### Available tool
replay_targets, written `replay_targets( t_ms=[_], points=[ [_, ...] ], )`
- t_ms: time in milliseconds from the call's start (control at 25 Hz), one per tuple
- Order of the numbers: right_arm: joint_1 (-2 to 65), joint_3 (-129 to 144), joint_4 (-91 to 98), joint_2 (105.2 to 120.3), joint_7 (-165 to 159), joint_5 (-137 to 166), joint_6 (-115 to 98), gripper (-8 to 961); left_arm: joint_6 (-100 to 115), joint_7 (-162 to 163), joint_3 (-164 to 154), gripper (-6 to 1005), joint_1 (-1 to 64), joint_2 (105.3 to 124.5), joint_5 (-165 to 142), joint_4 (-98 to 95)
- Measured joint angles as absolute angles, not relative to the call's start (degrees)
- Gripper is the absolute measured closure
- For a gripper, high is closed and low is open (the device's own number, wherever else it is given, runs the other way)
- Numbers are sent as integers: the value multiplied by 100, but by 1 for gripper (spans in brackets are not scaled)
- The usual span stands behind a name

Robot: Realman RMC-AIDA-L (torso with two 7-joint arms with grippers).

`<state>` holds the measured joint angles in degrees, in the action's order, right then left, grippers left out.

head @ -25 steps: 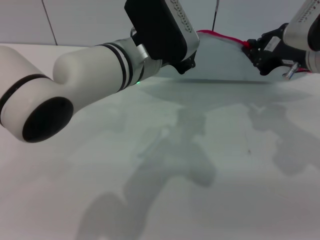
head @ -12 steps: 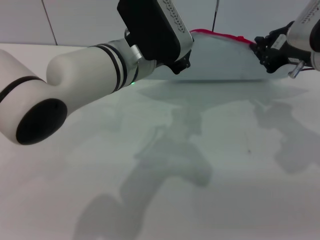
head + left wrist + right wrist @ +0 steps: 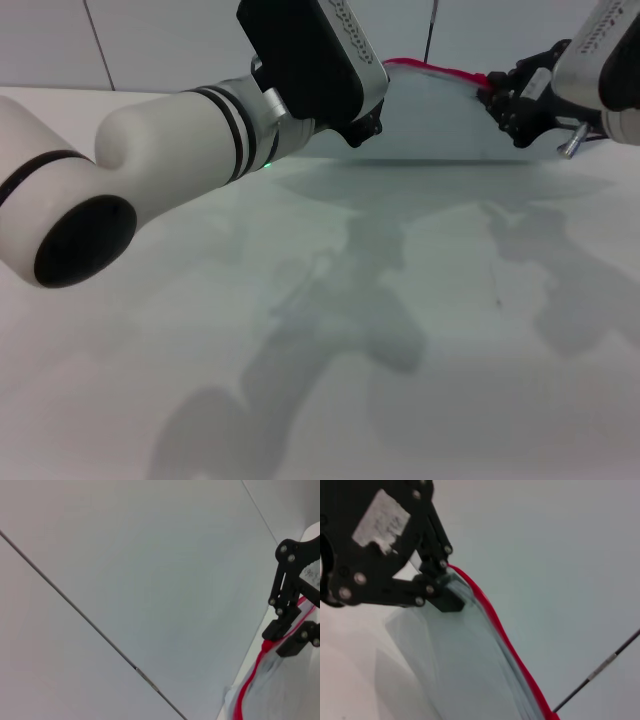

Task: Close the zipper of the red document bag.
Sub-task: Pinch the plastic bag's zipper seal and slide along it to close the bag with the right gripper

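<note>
Red document bag (image 3: 440,120) held up off the table (image 3: 430,400) in the upper middle of the head view, standing on edge, translucent pale panel facing forward, lower edge close above the tabletop. Nearest, across the bottom of that frame, bare white tabletop with soft grey shadows of the arms. Above it, filling the left half, the white left arm (image 3: 150,160), reaching from the lower left corner up toward top centre and ending in a black wrist housing. Just past the housing, the left gripper (image 3: 442,592), shown clearly only in the right wrist view: black fingers pressed together on the upper corner of the pouch, right beside the end of the zipper (image 3: 430,68). Along the bag's top edge, that thin red strip running rightward and sloping slightly down. At its right end, in the upper right of the head view, the right gripper (image 3: 497,100), black fingers pinched onto the red strip; slider itself too small to make out. Farthest back, plain pale wall (image 3: 180,40) crossed by thin dark seams.
</note>
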<state>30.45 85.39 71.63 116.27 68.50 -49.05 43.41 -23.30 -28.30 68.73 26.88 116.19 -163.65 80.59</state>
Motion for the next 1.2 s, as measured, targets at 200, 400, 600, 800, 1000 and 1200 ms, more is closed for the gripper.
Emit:
replay_targets(
  t_ms=[200,400,600,800,1000,1200],
  points=[
    [3032,8559,7239,11628,6836,-4905,4332,758,-2329,-2830,6873,945,2689,11619,-16365,8059],
    [3005,8558,7307,11628,6824,-4905,4324,720,-2329,-2830,6873,945,2695,11619,-16365,8059],
    [2998,8552,7313,11628,6821,-4904,4314,682,-2329,-2830,6871,945,2707,11619,-16365,8059],
    [3027,8575,7319,11628,6821,-4904,4261,683,-2330,-2830,6837,945,2755,11619,-16365,8054],
    [3006,8631,7385,11628,6820,-4902,4175,684,-2334,-2830,6821,945,2763,11619,-16365,8040],
    [2995,8644,7401,11628,6823,-4896,4175,685,-2337,-2834,6820,945,2762,11619,-16365,8028]
  ],
)
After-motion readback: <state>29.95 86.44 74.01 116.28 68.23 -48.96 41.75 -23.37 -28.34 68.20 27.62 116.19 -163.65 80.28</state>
